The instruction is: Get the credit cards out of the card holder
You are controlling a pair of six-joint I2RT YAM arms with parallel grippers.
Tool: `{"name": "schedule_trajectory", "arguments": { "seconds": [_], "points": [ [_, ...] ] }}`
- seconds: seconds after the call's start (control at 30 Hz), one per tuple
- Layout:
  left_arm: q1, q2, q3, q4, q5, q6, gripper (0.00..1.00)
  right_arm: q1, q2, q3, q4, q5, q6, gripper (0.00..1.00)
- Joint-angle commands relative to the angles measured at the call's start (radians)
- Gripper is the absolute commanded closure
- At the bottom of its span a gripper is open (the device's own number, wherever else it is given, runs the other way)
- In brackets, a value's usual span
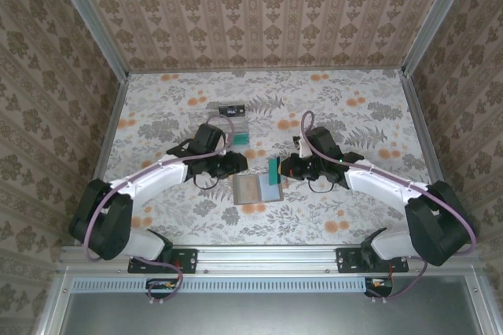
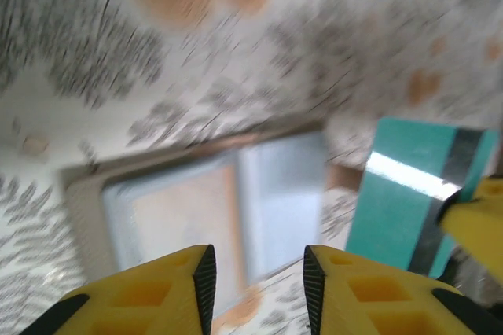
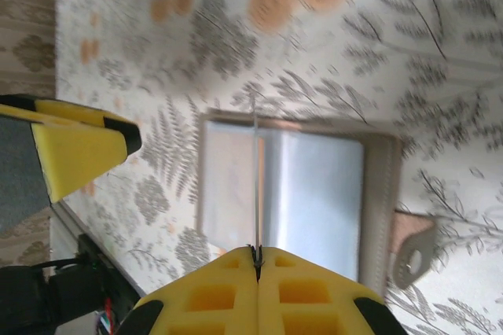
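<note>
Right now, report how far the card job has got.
Done: the wallet lies open and a teal card is out of it. In hand: the right gripper is shut on that card, holding it on edge over the wallet; the left gripper is open and empty. Left: pass the card to the left gripper. An orange tint in one pocket suggests another card to pull.

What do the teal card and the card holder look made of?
Teal card: likely glossy plastic; a glare band crosses it, and it stands stiff and thin in the right gripper. Card holder: probably matte leather or faux leather, with a seemingly stitched border; smooth grey-blue inner panels, material unclear.
</note>
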Motion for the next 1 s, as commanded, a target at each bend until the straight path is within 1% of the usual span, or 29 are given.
{"name": "schedule_trajectory", "arguments": {
  "seconds": [0.0, 0.03, 0.07, 0.13, 0.2, 0.37, 0.47, 0.57, 0.87, 0.97],
  "points": [
    [0.021, -0.040, 0.016, 0.145, 0.024, -0.074, 0.60, -0.016, -0.046, 0.064, -0.057, 0.001, -0.028, 1.00],
    [0.031, -0.041, 0.018, 0.177, 0.054, -0.090, 0.57, -0.020, -0.054, 0.077, -0.058, -0.004, -0.026, 1.00],
    [0.046, -0.034, 0.024, 0.220, 0.113, -0.108, 0.55, -0.027, -0.063, 0.092, -0.056, -0.011, -0.025, 1.00],
    [0.073, -0.015, 0.033, 0.303, 0.189, -0.165, 0.54, -0.042, -0.076, 0.117, -0.043, -0.037, -0.019, 1.00],
    [0.083, 0.005, 0.038, 0.385, 0.240, -0.208, 0.53, -0.061, -0.086, 0.141, -0.012, -0.081, -0.006, 1.00],
    [0.087, 0.050, 0.056, 0.546, 0.313, -0.273, 0.55, -0.109, -0.084, 0.173, 0.071, -0.183, 0.047, 1.00],
    [0.084, 0.077, 0.073, 0.610, 0.353, -0.302, 0.57, -0.124, -0.078, 0.178, 0.130, -0.243, 0.079, 1.00],
    [0.078, 0.092, 0.091, 0.628, 0.379, -0.304, 0.59, -0.125, -0.069, 0.188, 0.148, -0.264, 0.088, 1.00],
    [0.059, 0.114, 0.088, 0.704, 0.432, -0.331, 0.68, -0.128, -0.047, 0.188, 0.175, -0.269, 0.104, 1.00],
    [0.055, 0.108, 0.080, 0.716, 0.439, -0.333, 0.75, -0.130, -0.041, 0.187, 0.181, -0.275, 0.105, 1.00]
  ]
}}
